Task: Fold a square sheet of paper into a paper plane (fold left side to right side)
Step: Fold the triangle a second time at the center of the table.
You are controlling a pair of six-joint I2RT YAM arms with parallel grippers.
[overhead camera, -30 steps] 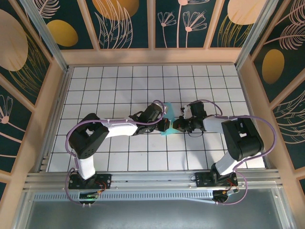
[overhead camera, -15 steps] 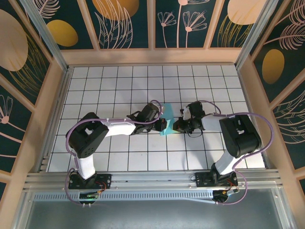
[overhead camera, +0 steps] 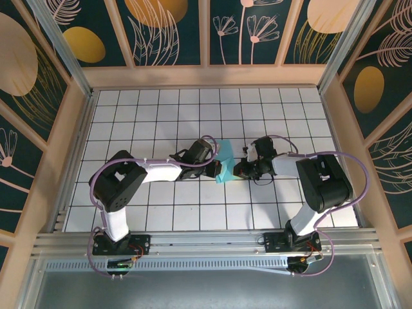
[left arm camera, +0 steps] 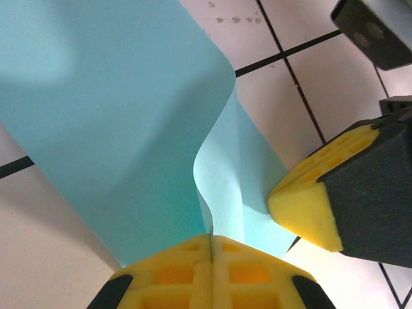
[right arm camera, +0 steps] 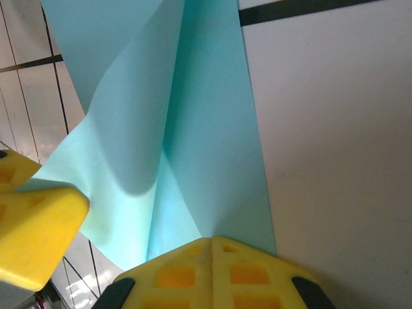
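The thin turquoise-blue square sheet of paper point(left arm camera: 129, 129), buckled, is grasped by the clenched left gripper point(left arm camera: 211, 243); the right gripper point(right arm camera: 210, 248) is likewise clenched on it.

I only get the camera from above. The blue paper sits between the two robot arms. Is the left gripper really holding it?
Observer: Yes. On the left wrist camera the left gripper is shut on the edge of the paper.
Operator: Is the paper flat?
Observer: No, it rises from that gripper in a wavy curl.
Operator: And the other one?
Observer: On the right wrist camera the right gripper looks shut on the paper's near edge, and a crease runs up from it.
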